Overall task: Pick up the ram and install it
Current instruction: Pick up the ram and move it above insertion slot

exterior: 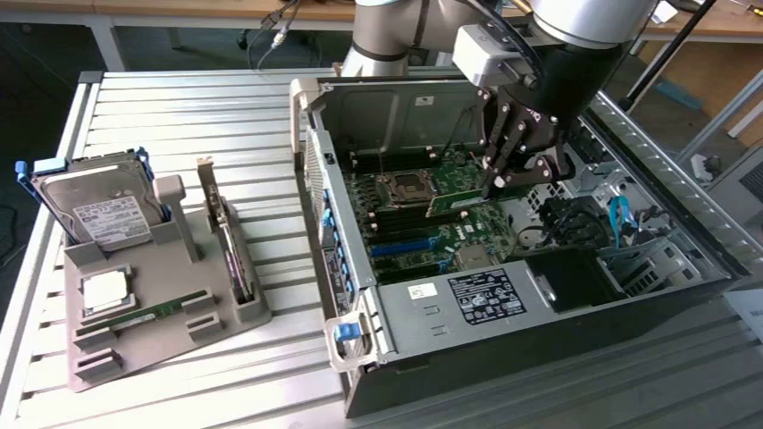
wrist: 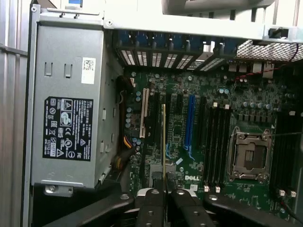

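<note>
My gripper (exterior: pixel 492 185) hangs inside the open computer case (exterior: pixel 667 214), above the motherboard (exterior: pixel 459 234). It is shut on the ram (exterior: pixel 460 205), a thin green stick held by one end and slanting over the board beside the processor socket (exterior: pixel 406 188). In the wrist view the ram (wrist: pixel 164 142) appears edge-on as a thin line running out from between the fingers (wrist: pixel 151 201). It hovers over the expansion slots, apart from the black memory slots (wrist: pixel 215 142) next to the socket (wrist: pixel 248 156). Another green stick (exterior: pixel 149 315) lies on the grey holder.
The power supply (exterior: pixel 477 299) fills the near corner of the case. Cables and a blue connector (exterior: pixel 617 219) lie on the exterior view's right. The grey holder (exterior: pixel 214 326) on the slatted table carries a hard drive (exterior: pixel 102 210), a bracketed card (exterior: pixel 227 241) and a silver chip (exterior: pixel 105 290).
</note>
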### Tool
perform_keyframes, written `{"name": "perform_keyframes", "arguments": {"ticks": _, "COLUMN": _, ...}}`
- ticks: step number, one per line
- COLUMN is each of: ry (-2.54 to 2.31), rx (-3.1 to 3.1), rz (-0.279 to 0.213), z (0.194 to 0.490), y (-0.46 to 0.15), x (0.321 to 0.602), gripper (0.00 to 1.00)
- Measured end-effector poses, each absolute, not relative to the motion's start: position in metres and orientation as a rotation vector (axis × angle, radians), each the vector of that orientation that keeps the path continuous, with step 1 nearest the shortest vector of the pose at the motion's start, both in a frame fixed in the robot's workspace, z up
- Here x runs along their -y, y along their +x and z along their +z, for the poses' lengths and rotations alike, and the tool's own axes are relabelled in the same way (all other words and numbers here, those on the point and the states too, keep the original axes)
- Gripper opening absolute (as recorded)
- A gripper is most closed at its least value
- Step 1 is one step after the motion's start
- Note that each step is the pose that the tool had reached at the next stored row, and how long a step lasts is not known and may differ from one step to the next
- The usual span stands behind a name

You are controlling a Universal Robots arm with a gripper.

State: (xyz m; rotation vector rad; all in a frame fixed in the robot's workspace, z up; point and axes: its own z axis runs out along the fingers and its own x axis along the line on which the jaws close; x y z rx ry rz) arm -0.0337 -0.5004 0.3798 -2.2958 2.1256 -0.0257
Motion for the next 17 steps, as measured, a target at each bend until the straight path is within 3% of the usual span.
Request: {"name": "perform_keyframes", "arguments": {"ticks": 17, "ry": -2.296, "rx": -2.126, "rz": -0.026, "z": 0.375, "y": 0.01, "x": 0.49, "gripper": 0.12}}
